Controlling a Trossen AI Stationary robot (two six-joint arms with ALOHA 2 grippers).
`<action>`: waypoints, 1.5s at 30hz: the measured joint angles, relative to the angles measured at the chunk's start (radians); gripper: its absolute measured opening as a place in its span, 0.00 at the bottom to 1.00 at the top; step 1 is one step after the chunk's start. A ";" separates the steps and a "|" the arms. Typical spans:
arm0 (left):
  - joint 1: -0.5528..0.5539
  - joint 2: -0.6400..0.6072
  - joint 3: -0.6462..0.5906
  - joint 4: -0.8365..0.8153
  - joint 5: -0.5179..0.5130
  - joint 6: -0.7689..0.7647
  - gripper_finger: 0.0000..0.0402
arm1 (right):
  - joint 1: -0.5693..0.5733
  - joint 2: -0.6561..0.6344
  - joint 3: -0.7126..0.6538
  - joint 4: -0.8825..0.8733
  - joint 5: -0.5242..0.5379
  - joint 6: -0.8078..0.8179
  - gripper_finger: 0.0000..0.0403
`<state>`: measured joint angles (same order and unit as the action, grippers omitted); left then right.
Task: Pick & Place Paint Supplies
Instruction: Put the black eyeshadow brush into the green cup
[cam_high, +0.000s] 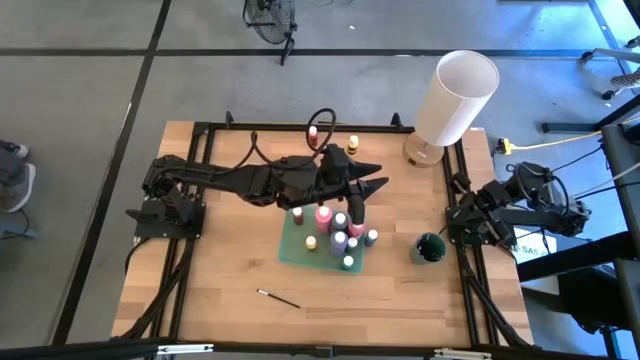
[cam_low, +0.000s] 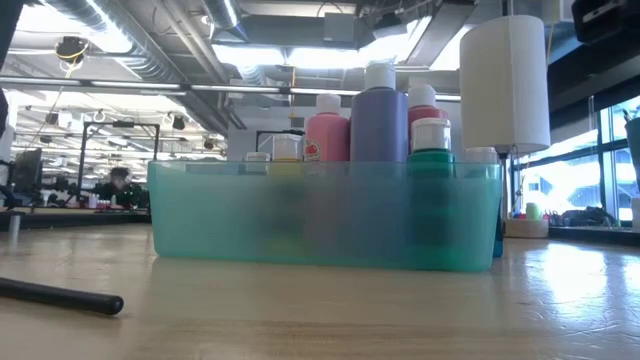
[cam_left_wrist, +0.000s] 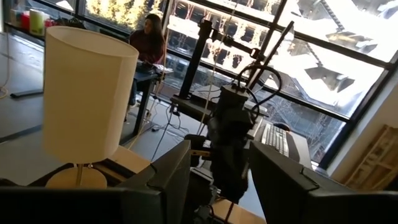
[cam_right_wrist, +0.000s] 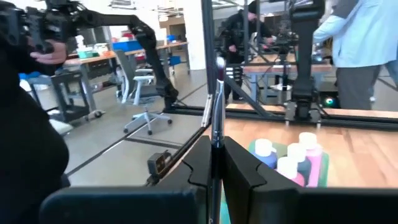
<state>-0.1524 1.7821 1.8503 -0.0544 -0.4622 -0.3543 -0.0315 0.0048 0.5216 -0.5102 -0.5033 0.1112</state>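
A green tray (cam_high: 293, 250) at the table's middle holds several small paint bottles (cam_high: 338, 232), pink, purple, white and green; the low view shows the tray (cam_low: 250, 220) and the bottle tops (cam_low: 378, 120). My left gripper (cam_high: 378, 185) hangs level above the tray's far side, open, and nothing shows between its fingers (cam_left_wrist: 168, 180). A red bottle (cam_high: 313, 131) and a yellow bottle (cam_high: 353, 143) stand near the far edge. A dark brush (cam_high: 278, 298) lies flat toward the near edge. My right gripper (cam_right_wrist: 216, 155), at the right edge, is shut on a thin brush (cam_right_wrist: 215, 106). My right gripper pinches the thin brush's shaft (cam_right_wrist: 214, 138) between its two fingers. The fingers point level toward the table's left and lie across the brush. The brush stands about upright above the fingers, clear of the table; its lower part is hidden by the gripper.
A tall white lamp (cam_high: 455, 98) stands on its round base at the far right corner. A dark green cup (cam_high: 430, 247) sits near the right edge beside my right arm. People work at desks beyond the table.
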 joint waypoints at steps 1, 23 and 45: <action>0.000 0.000 0.000 -0.001 0.010 0.001 0.40 | 0.000 0.000 -0.008 0.007 0.010 0.002 0.05; 0.000 0.000 0.000 -0.061 0.091 0.036 0.40 | 0.259 0.000 -0.129 0.093 0.217 0.067 0.05; 0.019 0.000 0.000 -0.092 0.150 0.053 0.40 | 0.522 0.004 -0.185 0.098 0.557 0.102 0.05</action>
<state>-0.1337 1.7824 1.8503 -0.1464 -0.3119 -0.3012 0.4901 0.0086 0.3364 -0.4122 0.0538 0.2131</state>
